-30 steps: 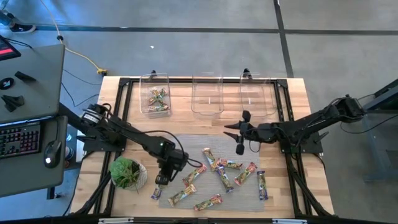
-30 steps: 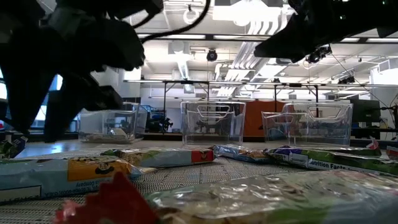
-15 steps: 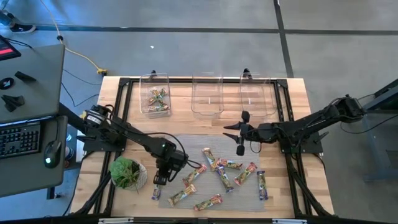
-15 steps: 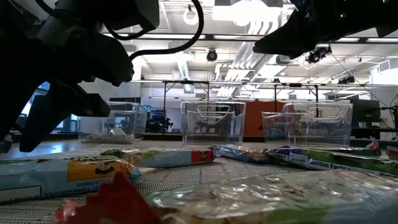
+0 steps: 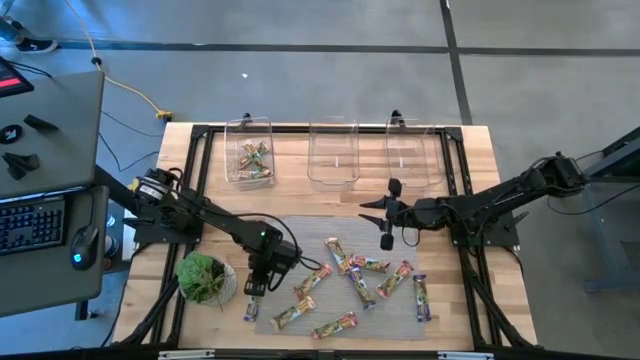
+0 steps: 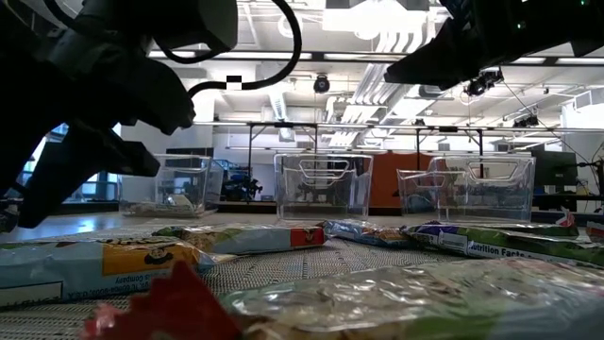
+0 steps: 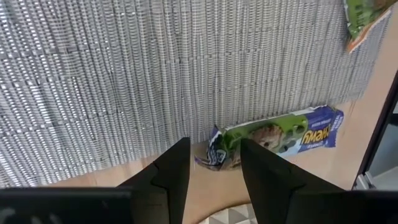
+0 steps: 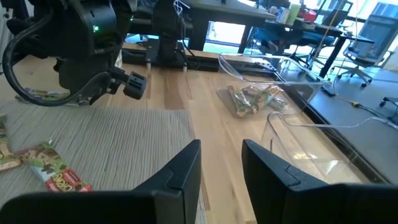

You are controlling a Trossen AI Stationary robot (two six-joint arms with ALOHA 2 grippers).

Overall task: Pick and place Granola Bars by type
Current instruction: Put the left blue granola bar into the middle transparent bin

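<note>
Several granola bars [image 5: 355,280] in green, red and purple wrappers lie flat and scattered on a grey ribbed mat [image 5: 300,235]. One green-and-purple bar [image 5: 252,309] lies at the mat's near left corner, partly on bare wood; in the left wrist view this bar [image 7: 273,137] shows just beyond the fingertips. My left gripper [image 5: 253,288] [image 7: 214,171] hovers open above it, pointing down. My right gripper [image 5: 381,216] [image 8: 221,165] hangs open above the mat's far right part, touching nothing. A few more bars [image 5: 253,157] lie in the left clear bin.
Three clear bins [image 5: 332,150] stand in a row at the table's far edge; the middle one and the right one [image 5: 410,150] show no bars. A green plant in a pot [image 5: 205,278] stands right beside my left gripper, toward the table's left edge. Black frame rails [image 5: 195,180] border the table.
My left gripper has shifted a little toward the table's left edge, coming closer to the bar at the mat's near left corner. The bars have not moved.
</note>
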